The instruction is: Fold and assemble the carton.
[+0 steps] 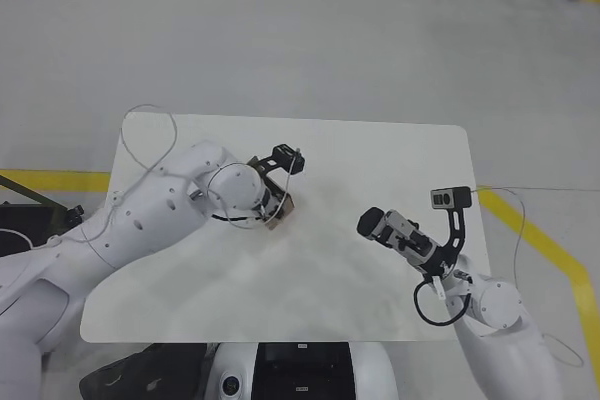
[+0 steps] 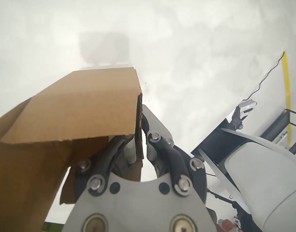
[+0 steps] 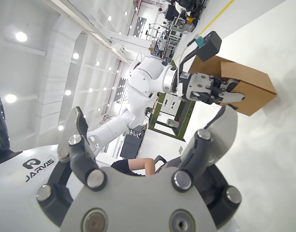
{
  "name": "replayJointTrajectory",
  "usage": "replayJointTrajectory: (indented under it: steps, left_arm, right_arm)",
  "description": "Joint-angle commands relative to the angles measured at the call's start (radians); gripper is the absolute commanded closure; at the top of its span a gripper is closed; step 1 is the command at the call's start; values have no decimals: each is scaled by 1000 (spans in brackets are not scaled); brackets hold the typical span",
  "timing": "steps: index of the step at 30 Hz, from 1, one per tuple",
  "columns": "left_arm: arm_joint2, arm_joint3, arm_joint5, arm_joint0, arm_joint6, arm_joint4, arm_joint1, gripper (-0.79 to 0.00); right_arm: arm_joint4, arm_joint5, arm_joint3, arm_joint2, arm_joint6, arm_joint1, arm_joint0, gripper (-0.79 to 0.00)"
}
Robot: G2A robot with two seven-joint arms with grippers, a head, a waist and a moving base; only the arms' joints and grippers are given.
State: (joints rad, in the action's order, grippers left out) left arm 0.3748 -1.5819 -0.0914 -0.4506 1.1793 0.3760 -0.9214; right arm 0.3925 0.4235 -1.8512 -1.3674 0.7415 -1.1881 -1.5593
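The boxy brown cardboard carton (image 3: 254,85) stands on the smooth white worktop (image 1: 380,160), well in from its edges. The left gripper (image 2: 139,127) pinches one thin carton wall in its fingers. The right gripper (image 3: 150,112), fingers spread wide, is well apart from the carton.
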Motion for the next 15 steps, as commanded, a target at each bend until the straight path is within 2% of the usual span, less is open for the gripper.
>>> replayJointTrajectory:
  steps: [1,7,8,9,10,15]
  left_arm:
    - [-11,2,-11,-8,-10,29,-9,0]
    - [-22,18,-22,-24,-28,79,-32,0]
    - [-21,19,-19,-26,-28,82,-35,-182]
    - [-21,19,-12,-28,-28,88,-38,-613]
    - [-18,21,-6,-31,-21,79,-39,-785]
    - [31,10,30,-39,-15,10,-39,-785]
  right_arm:
    - [4,4,3,-1,-1,1,-1,-785]
    - [4,13,5,-5,-6,3,-5,-785]
    - [4,13,5,-5,-7,3,-5,-785]
    - [4,14,5,-5,-7,3,-5,-785]
    - [4,14,7,-4,-7,3,-5,-785]
    - [1,13,11,1,-11,4,-2,-785]
